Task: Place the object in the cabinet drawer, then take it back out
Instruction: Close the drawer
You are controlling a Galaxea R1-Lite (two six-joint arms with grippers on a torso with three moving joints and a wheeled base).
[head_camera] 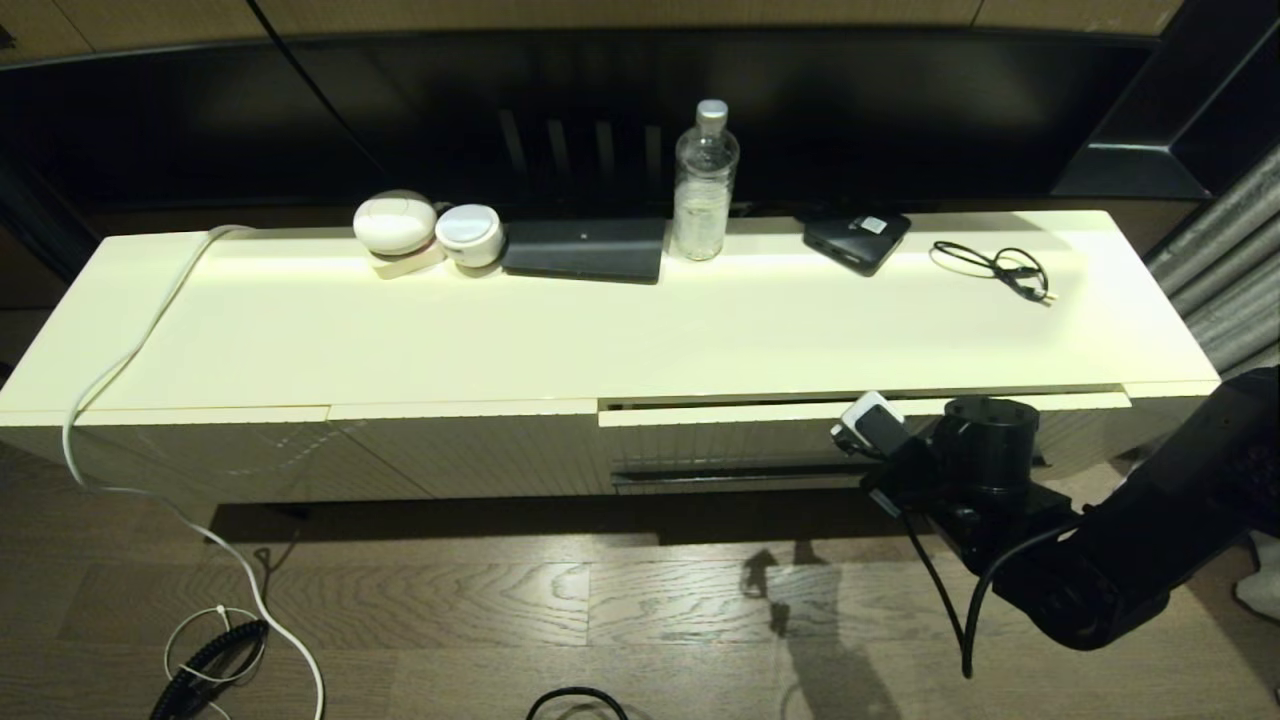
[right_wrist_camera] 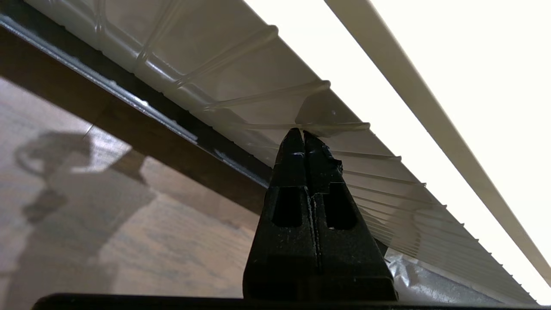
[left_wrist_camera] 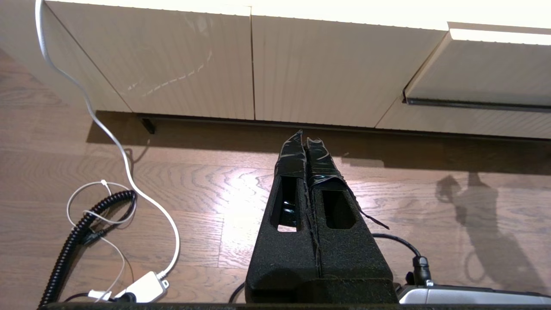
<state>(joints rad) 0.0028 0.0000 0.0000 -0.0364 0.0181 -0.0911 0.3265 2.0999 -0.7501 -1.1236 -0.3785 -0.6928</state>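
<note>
The black folding umbrella is out of view in every frame. The cabinet drawer [head_camera: 740, 440] is the ribbed cream front on the right half of the cabinet. It stands slightly out from the cabinet, with its dark handle groove [head_camera: 735, 476] along the bottom. My right arm [head_camera: 1090, 560] reaches in low in front of it. In the right wrist view my right gripper [right_wrist_camera: 303, 134] is shut and empty, its tips close against the ribbed drawer front [right_wrist_camera: 267, 99] just above the groove [right_wrist_camera: 172, 125]. My left gripper [left_wrist_camera: 304, 137] is shut and empty, held over the wooden floor before the cabinet's left panels.
On the cabinet top stand a clear bottle [head_camera: 705, 185], a flat black box with a white label [head_camera: 857, 238], a thin black cable [head_camera: 995, 265], a black slab [head_camera: 585, 250] and two white round items [head_camera: 395, 222]. A white cord [head_camera: 130, 380] trails to the floor.
</note>
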